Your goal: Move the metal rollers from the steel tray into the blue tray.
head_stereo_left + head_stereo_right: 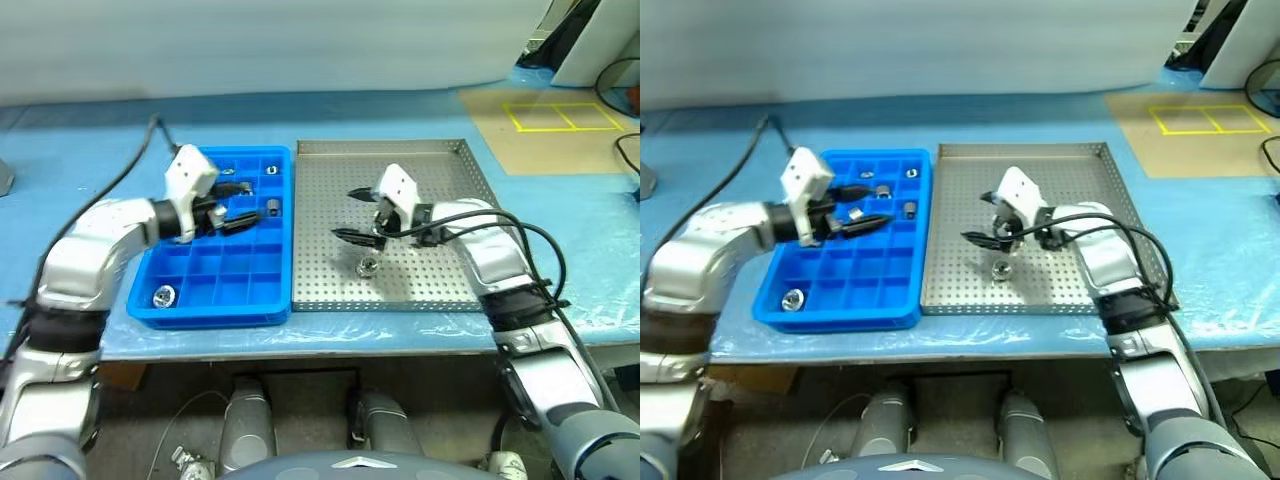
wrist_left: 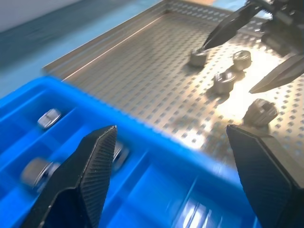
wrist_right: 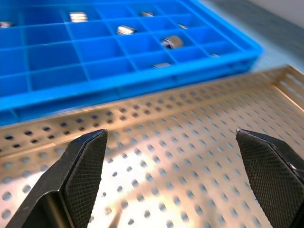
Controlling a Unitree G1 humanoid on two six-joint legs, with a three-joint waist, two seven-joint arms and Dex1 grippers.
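While both grippers gape empty, judged small, hard, slick and prone to rolling: pinch a roller [image 1: 366, 266] across its round sides.

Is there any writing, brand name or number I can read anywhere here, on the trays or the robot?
None: no readable text on the blue tray, steel tray or rollers.
Only sign: yellow taped rectangles on the floor, without lettering.

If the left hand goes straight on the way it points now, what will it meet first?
Probably the blue tray's right-side wall, then the steel tray with its metal rollers. The left hand, open, points across toward the right hand. Its height above the wall is unclear, so it might pass over.
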